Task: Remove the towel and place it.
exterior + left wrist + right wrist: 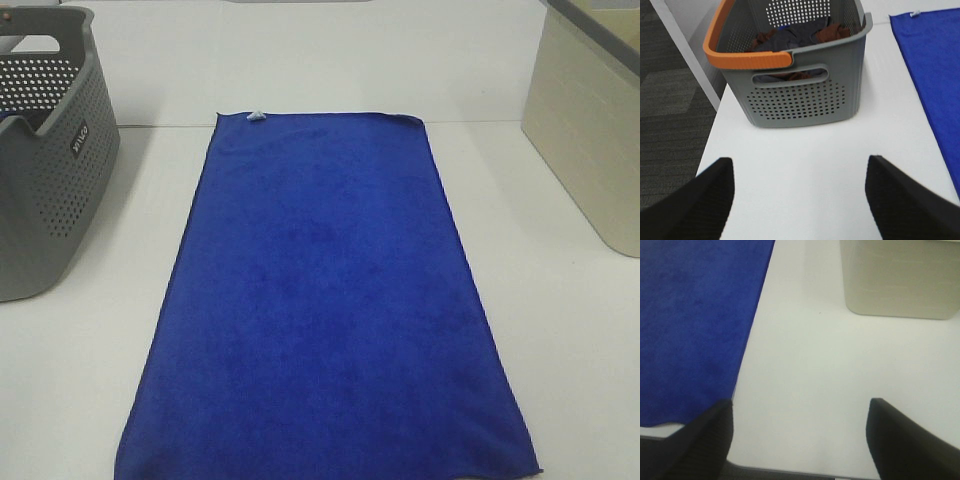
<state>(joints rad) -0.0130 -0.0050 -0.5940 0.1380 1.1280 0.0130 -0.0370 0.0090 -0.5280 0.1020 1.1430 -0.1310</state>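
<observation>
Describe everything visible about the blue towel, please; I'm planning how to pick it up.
The towel is a large royal-blue rectangle of plush, microfibre-looking cloth with stitched edges. It lies spread flat and nearly unwrinkled on the white table, long side running away from the camera, and a small pale tag sits at its far left corner. The near right corner curls slightly. Only the table touches it; both basket and bin stand apart.

White table (80, 380) fills scene, evenly lit. Grey perforated basket (50, 170), orange handle (742, 59), at left; beige bin (590, 130) at right. Dark grey carpet floor (665, 110) beside table.
</observation>
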